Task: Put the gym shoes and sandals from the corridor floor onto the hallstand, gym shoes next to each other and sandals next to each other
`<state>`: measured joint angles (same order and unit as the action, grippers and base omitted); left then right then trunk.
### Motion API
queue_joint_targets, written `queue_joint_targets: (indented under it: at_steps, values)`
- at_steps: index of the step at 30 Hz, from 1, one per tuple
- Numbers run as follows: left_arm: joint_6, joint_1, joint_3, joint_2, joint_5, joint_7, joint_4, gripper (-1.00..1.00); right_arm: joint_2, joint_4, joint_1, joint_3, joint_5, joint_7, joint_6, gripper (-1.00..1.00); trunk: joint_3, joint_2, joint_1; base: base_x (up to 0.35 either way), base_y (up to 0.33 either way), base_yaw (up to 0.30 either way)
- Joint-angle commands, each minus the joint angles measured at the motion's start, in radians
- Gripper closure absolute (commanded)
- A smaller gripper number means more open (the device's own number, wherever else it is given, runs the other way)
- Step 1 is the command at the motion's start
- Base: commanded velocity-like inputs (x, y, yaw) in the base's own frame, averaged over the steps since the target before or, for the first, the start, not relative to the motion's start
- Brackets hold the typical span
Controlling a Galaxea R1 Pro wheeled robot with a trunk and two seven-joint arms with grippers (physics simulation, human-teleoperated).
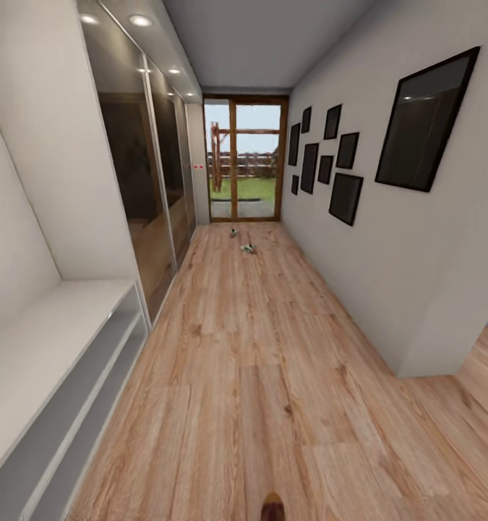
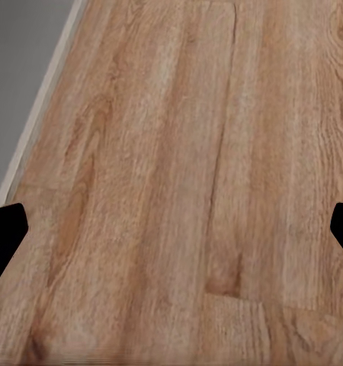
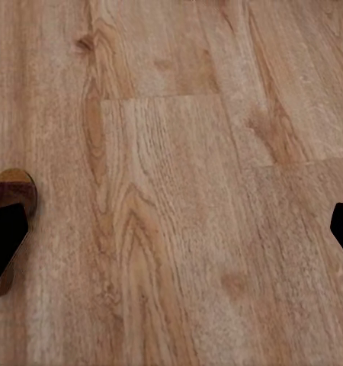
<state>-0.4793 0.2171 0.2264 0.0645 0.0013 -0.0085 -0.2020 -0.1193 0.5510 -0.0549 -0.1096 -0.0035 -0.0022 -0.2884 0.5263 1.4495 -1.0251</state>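
Head view: corridor seen lengthwise, glass door [image 1: 244, 161] at upper centre, dark picture frames [image 1: 426, 121] on the wall at right, mirrored wardrobe [image 1: 146, 174] at left. The light-grey hallstand [image 1: 52, 376] occupies the lower left of the frame, its top and two open shelf levels bare, so no footwear has been placed yet. Two small objects lie on the corridor floor [image 1: 272, 347] near the door, well apart from the rack: one with green and white [image 1: 249, 248], judged a gym shoe, and a darker one [image 1: 233, 232] too small to name. A brown sandal [image 1: 272, 508] sits at the bottom edge, centre, close to the robot, so it is probably the nearest thing to collect.

Left wrist view: wood planks, with the grey base of the hallstand [image 2: 19, 69] at the upper left. The fingers [image 2: 4, 240] show as dark tips at opposite edges of the frame, spread wide and holding nothing.

Right wrist view: planks again, with the rounded tip of the sandal [image 3: 13, 191] at the left edge, beside one finger. These fingers [image 3: 4, 244] also stand far apart and empty, a posture suited to travel and approach rather than carrying.
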Motion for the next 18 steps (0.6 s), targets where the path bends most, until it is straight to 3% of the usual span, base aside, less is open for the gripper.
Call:
queue_joint_targets:
  at_steps: [1, 10, 13, 18]
  values:
    - [-0.003, 0.002, 0.002, 0.0, 0.0, -0.001, 0.001, -1.0, 0.0, 0.0, 0.0, -0.001, 0.0, 0.0, -0.003, -1.0, 0.002, 0.0, 0.0, 0.001, 0.0, 0.273]
    - [0.012, 0.038, -0.001, 0.0, -0.005, -0.004, -0.01, -1.0, -0.001, 0.016, 0.0, -0.004, -0.003, 0.0, -0.002, -1.0, 0.006, 0.0, 0.0, 0.0, 0.0, 0.168]
    - [0.032, 0.1, -0.006, -0.001, -0.011, -0.005, -0.017, -1.0, -0.003, 0.054, 0.0, -0.004, -0.001, 0.006, -0.002, -1.0, 0.006, 0.0, 0.0, 0.0, 0.0, 0.033]
    - [0.099, 0.148, -0.007, -0.004, -0.015, -0.006, -0.02, -1.0, -0.003, 0.143, -0.002, -0.003, 0.004, 0.007, 0.008, -1.0, 0.006, 0.0, 0.0, 0.0, 0.0, 0.009]
